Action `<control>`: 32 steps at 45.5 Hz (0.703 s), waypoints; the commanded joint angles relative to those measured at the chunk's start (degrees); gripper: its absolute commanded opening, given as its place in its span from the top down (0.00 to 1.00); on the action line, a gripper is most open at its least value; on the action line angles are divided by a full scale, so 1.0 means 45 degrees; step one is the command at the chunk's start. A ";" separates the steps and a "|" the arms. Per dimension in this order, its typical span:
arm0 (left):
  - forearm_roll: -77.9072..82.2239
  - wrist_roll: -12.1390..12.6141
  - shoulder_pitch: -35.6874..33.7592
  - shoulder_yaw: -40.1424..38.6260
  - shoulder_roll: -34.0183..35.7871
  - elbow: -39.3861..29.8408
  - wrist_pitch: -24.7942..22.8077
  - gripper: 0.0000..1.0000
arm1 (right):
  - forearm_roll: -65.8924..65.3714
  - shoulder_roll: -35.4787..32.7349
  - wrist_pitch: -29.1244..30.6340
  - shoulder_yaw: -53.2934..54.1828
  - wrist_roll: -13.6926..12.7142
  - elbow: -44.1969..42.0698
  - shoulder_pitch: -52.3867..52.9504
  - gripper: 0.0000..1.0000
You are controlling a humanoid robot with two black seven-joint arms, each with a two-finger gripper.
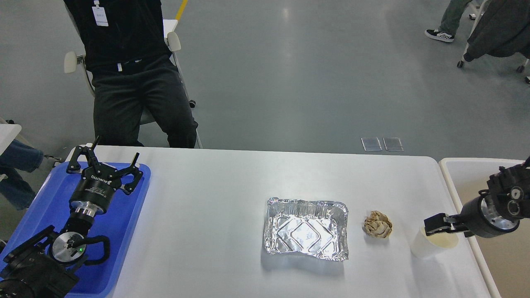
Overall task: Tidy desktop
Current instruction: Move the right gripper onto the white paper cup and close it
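Note:
The white desktop [207, 215] holds an empty foil tray [306, 228], a crumpled brown paper ball [377, 224] and a white paper cup [420, 249] in a row at the right. My right gripper [435, 224] comes in from the right and sits over the cup's rim, covering part of the mouth. Its fingers are seen side-on, so I cannot tell if they are open or shut. My left gripper [115, 151] is open and empty, over the blue tray [37, 207] at the left.
A cream-white rimmed bin [463, 174] stands just past the desktop's right edge, under my right arm. A person in black [132, 82] sits on a chair behind the desktop, left of centre. The blue tray overhangs the desktop's left edge.

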 commanded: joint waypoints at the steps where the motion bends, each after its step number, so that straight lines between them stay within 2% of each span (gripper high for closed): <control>1: 0.0000 0.0000 0.0000 0.0001 0.0000 0.0001 0.0003 0.01 | -0.0015 0.0100 -0.0743 0.0168 -0.0009 -0.0750 -0.0852 0.05; 9: 0.0000 0.0000 0.0000 0.0001 0.0000 0.0001 0.0003 0.01 | -0.0035 0.0198 -0.0783 0.0149 -0.0009 -0.0907 -0.1087 0.06; 13: 0.0000 0.0000 0.0000 0.0001 0.0000 0.0001 0.0003 0.01 | -0.0035 0.0198 -0.0861 0.0168 -0.0009 -0.0927 -0.1322 0.11; 18: 0.0000 0.0000 0.0000 0.0001 0.0000 0.0001 0.0003 0.01 | -0.0015 0.0490 -0.0861 0.0188 -0.0029 -0.0907 -0.1420 0.27; 25: 0.0000 0.0000 0.0000 0.0001 0.0000 0.0001 0.0003 0.01 | -0.0015 0.0647 -0.0861 0.0168 -0.0029 -0.0907 -0.1459 0.57; 32: 0.0000 0.0000 0.0000 0.0001 0.0000 0.0001 0.0003 0.01 | -0.0015 0.0608 -0.0881 0.0149 -0.0029 -0.0927 -0.1459 0.82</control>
